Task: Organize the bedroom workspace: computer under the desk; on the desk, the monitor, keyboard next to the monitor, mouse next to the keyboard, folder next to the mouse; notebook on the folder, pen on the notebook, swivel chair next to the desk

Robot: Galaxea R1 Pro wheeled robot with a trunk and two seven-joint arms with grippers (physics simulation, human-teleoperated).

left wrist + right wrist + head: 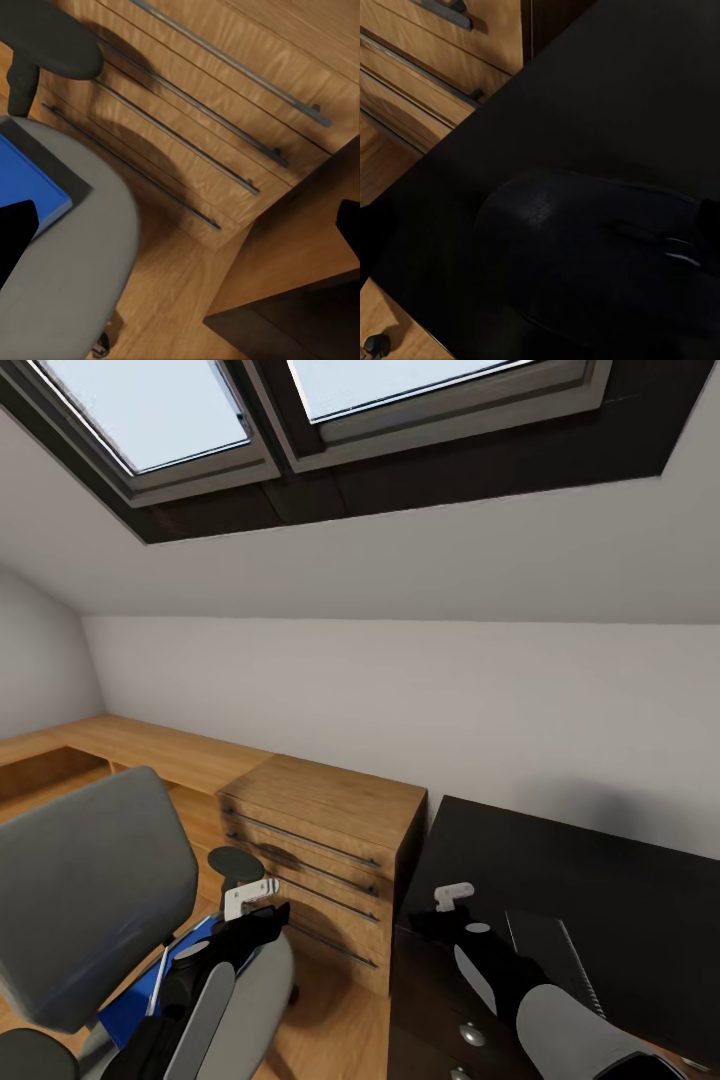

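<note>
The swivel chair (90,900) stands at the left with its grey back toward me. A blue folder (28,187) lies on its grey seat (82,277). My left gripper (180,229) hangs open above the seat's edge and the wood floor, beside the folder, holding nothing. A black mouse (600,255) rests on the glossy black desk (600,870). My right gripper (540,225) is open just above the mouse, one finger on each side. The notebook (553,960) lies on the desk right of that arm. Computer, monitor, keyboard and pen are out of view.
A light-wood drawer chest (320,850) with long bar handles stands between chair and desk. Low wooden shelving (150,750) runs along the sloped wall. The chair's black armrest (237,863) sits near my left gripper. Silver knobs (471,1035) mark the desk's drawer unit.
</note>
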